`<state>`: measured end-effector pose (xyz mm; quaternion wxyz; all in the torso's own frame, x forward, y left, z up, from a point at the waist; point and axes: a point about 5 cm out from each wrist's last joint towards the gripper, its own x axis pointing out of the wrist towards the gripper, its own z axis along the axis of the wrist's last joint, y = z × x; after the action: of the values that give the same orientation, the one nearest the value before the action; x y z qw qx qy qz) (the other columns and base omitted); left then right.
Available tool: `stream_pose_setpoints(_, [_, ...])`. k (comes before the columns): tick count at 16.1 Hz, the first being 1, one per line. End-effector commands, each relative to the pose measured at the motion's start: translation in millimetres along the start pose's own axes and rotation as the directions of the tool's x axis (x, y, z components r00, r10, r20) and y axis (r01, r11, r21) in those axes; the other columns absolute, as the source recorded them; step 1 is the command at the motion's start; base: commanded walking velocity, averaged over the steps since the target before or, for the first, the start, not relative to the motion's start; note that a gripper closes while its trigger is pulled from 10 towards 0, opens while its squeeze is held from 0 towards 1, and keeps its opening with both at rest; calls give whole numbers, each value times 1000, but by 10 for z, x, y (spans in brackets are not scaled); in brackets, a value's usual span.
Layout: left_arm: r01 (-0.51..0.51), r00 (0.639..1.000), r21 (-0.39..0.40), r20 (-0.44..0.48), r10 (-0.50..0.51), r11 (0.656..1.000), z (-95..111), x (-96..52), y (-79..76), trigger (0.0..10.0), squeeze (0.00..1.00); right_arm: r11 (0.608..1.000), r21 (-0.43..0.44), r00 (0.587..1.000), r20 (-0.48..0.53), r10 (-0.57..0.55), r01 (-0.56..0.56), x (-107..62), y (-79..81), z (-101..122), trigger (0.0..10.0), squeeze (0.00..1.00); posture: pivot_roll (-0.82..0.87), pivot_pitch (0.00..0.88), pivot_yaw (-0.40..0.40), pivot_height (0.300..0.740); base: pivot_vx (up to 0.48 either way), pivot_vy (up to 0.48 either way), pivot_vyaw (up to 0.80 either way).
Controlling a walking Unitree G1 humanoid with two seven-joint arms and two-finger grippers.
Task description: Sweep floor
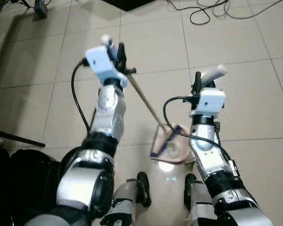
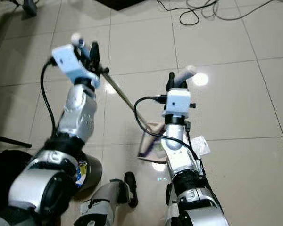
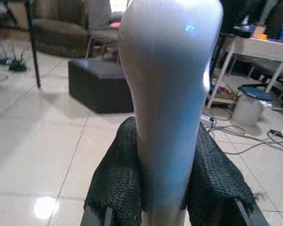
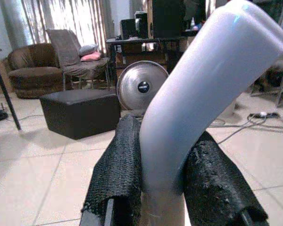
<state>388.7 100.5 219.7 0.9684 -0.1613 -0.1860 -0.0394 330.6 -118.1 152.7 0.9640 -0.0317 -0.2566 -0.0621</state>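
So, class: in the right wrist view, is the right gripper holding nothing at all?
No: the right gripper has its black fingers shut on a pale grey handle that rises between them.

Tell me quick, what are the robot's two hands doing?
Left gripper: shut on the broom handle.
Right gripper: shut on the dustpan handle.
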Motion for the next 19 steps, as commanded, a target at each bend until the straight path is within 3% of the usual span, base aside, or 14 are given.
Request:
stream_pose_setpoints(1, [1, 1000, 22, -8, 0, 1000, 14, 6, 71, 10000, 0, 998, 56, 999, 43, 0, -2, 31, 27, 125, 10000, 0, -69, 243, 183, 740, 0, 0, 0])
stream_pose_setpoints(4, [-9, 1000, 34, -16, 9, 999, 109, 87, 119, 10000, 0, 994, 97, 999, 27, -43, 40, 77, -118, 175, 10000, 0, -75, 187, 173, 740, 0, 0, 0])
stream_pose_setpoints(6, [46, 998, 95, -56, -41, 994, 198, 190, 87, 10000, 0, 994, 107, 1000, 6, -28, 27, 84, -186, 191, 10000, 0, -76, 162, 172, 740, 0, 0, 0])
stream_pose_setpoints(11, [45, 997, 165, -63, -35, 985, 456, 344, 192, 10000, 0, 992, 126, 999, -37, -27, 32, 28, -331, 261, 10000, 0, -80, 121, 165, 740, 0, 0, 0])
stream_pose_setpoints(13, [58, 998, 174, -50, -50, 983, 600, 384, 297, 10000, 0, 991, 133, 998, -60, -18, 26, 42, -377, 344, 10000, 0, -81, 105, 153, 740, 0, 0, 0])
stream_pose_setpoints(15, [68, 998, 131, -28, -64, 989, 697, 372, 445, 10000, 0, 991, 135, 998, -64, -10, 19, 68, -403, 429, 10000, 0, -75, 90, 155, 740, 0, 0, 0])
stream_pose_setpoints(17, [20, 1000, 142, 15, -23, 990, 812, 365, 571, 10000, 0, 989, 143, 997, -71, -23, 33, 83, -463, 497, 10000, 0, -67, 83, 148, 740, 0, 0, 0])
stream_pose_setpoints(19, [22, 1000, 205, -5, -21, 978, 819, 296, 712, 10000, 0, 986, 151, 993, -106, -49, 64, 60, -543, 543, 10000, 0, -66, 67, 138, 740, 0, 0, 0])
